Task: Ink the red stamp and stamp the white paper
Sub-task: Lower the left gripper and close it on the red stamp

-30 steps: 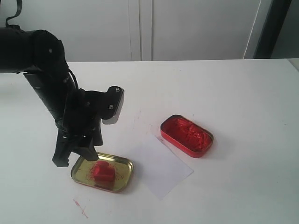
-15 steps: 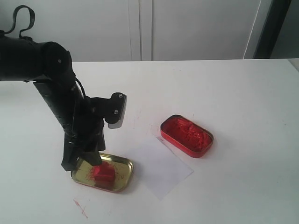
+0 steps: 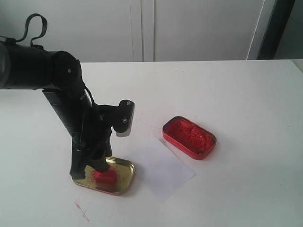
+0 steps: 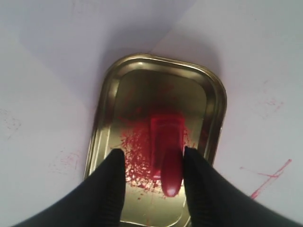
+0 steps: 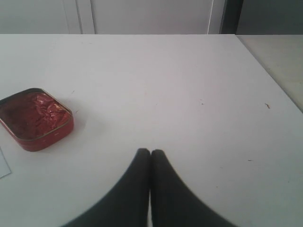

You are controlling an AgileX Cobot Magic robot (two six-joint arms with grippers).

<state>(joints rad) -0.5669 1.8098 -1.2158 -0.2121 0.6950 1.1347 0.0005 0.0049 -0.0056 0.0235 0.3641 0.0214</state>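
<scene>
Exterior view: white table [image 3: 246, 94], pale panels [image 3: 199, 28].

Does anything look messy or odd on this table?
Yes: the gold lid holding the red stamp is smeared with red ink, and a red streak stains the table beside it.

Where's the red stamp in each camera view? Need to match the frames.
Exterior view: red stamp lower left, sitting in the gold lid.
Left wrist view: red stamp in the same lid, between the open left tool's fingers.
Right wrist view: not in it.
Shared landmark: the gold lid links exterior and left wrist; the red ink tin links exterior and right wrist.
</scene>
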